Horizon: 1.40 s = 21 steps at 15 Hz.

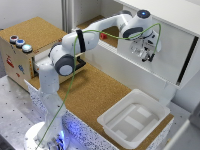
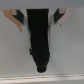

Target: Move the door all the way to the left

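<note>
A Franka Panda arm reaches into a white cabinet, its gripper hanging right in front of the sliding door; its fingers are slightly apart. A white plastic tray sits below the cabinet on the cork-topped table

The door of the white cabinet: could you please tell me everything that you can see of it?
The door is a large, flat, plain white panel, smooth, standing upright across the cabinet front toward the exterior view's right. The opening to its left is uncovered. The hand is right at its face; the pictures do not settle whether they touch.
</note>
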Motion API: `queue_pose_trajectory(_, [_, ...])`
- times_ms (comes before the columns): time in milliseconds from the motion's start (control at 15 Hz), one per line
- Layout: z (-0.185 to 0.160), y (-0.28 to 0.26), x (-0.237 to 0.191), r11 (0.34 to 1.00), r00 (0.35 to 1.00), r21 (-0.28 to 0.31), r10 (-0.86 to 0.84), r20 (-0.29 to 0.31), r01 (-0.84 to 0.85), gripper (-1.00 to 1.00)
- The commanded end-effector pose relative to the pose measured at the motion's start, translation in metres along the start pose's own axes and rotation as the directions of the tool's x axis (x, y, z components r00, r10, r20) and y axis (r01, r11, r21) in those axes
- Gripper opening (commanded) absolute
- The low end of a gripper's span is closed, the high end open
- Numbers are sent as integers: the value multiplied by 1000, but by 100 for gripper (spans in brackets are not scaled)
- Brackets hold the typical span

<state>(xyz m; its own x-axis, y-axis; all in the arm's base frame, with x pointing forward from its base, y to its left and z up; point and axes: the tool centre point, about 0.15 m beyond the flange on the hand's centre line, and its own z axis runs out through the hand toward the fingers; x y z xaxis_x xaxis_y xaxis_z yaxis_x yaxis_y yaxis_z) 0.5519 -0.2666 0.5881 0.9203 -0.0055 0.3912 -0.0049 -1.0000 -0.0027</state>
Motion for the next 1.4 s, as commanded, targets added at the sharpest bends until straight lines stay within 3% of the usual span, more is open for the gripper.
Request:
queue_pose_trajectory(0, [5, -61, 5, 998, 996, -48, 55, 71, -51, -100])
queue_pose_trajectory(800, [0, -158, -3, 993, 999, -121, 23, 42, -18, -100])
queue_pose_trajectory(1333, [-1, -218, -9, 991, 998, -126, 46, 32, -41, -100])
